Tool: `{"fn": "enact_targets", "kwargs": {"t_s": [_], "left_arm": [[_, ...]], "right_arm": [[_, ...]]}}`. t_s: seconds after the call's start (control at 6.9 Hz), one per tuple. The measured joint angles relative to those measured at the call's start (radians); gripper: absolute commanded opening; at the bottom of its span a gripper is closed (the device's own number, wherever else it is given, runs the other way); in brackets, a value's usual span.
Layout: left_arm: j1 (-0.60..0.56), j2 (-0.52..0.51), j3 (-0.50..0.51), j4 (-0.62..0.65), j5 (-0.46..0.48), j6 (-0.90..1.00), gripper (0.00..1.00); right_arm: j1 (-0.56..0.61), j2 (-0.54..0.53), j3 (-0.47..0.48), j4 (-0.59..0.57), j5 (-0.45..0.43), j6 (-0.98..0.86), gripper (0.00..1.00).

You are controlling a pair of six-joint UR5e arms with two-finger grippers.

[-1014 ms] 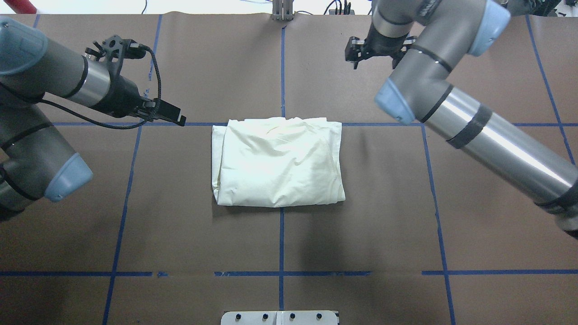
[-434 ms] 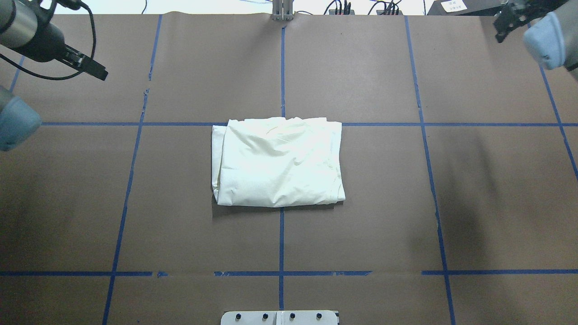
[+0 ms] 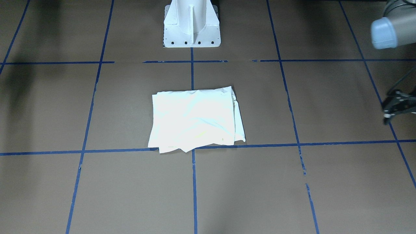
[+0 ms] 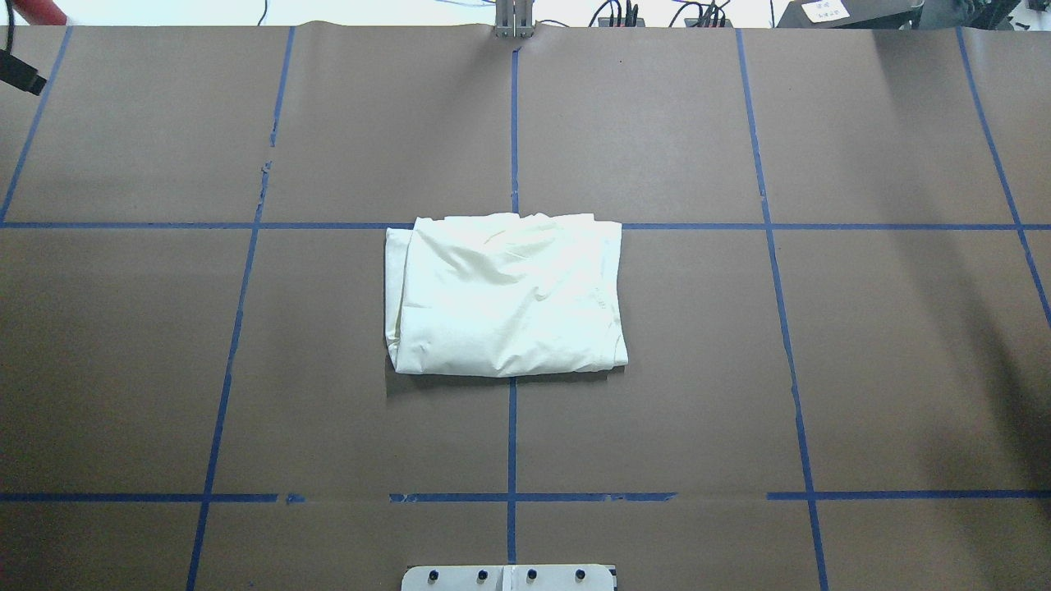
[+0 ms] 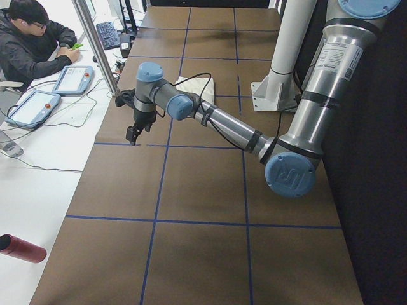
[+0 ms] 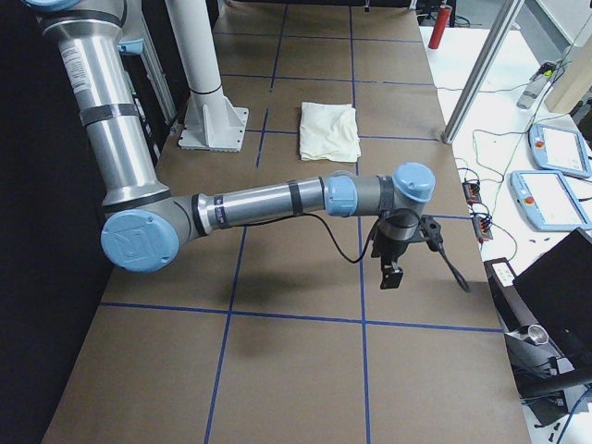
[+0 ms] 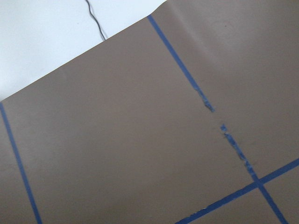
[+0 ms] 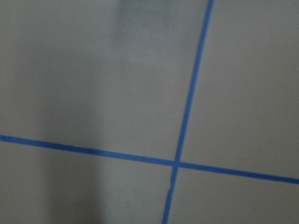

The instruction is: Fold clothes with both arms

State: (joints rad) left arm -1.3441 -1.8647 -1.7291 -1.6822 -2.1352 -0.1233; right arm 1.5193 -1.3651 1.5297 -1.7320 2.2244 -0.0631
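Note:
The cream T-shirt (image 4: 505,295) lies folded into a compact rectangle at the table's middle, plain side up, print hidden. It also shows in the front view (image 3: 195,120) and both side views (image 5: 194,86) (image 6: 330,131). Both arms are pulled far away from it. Of my left gripper (image 4: 23,75), only a black tip shows at the overhead view's top-left edge; in the left side view (image 5: 133,133) it points down over the table's far left. My right gripper (image 6: 393,273) hangs over the table's far right, seen only in the right side view. Both are open.
The brown table cover (image 4: 698,369) carries a blue tape grid. The white pedestal base (image 3: 191,24) stands at the robot's side. An operator (image 5: 35,38) sits past the far edge with tablets (image 5: 32,105). A red cylinder (image 5: 22,248) lies off the table's left end.
Both arms have swung outward from beside the shirt, left arm to the far left, right arm out of the overhead view. The shirt has not moved.

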Motion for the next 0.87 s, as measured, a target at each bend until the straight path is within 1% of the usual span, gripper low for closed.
{"fn": "enact_targets", "kwargs": {"t_s": [0.29, 0.58, 0.87], "left_arm": [[-0.106, 0.026, 0.052, 0.022, -0.1, 0.074, 1.0], [-0.153, 0.059, 0.092, 0.063, -0.112, 0.153, 1.0], [-0.207, 0.077, 0.171, 0.095, -0.105, 0.241, 1.0]], "right_arm": [[0.044, -0.113, 0.044, 0.003, 0.005, -0.005, 1.0], [0.054, -0.184, 0.089, 0.018, 0.007, -0.004, 1.0], [0.056, -0.212, 0.101, 0.024, 0.006, -0.003, 1.0]]}}
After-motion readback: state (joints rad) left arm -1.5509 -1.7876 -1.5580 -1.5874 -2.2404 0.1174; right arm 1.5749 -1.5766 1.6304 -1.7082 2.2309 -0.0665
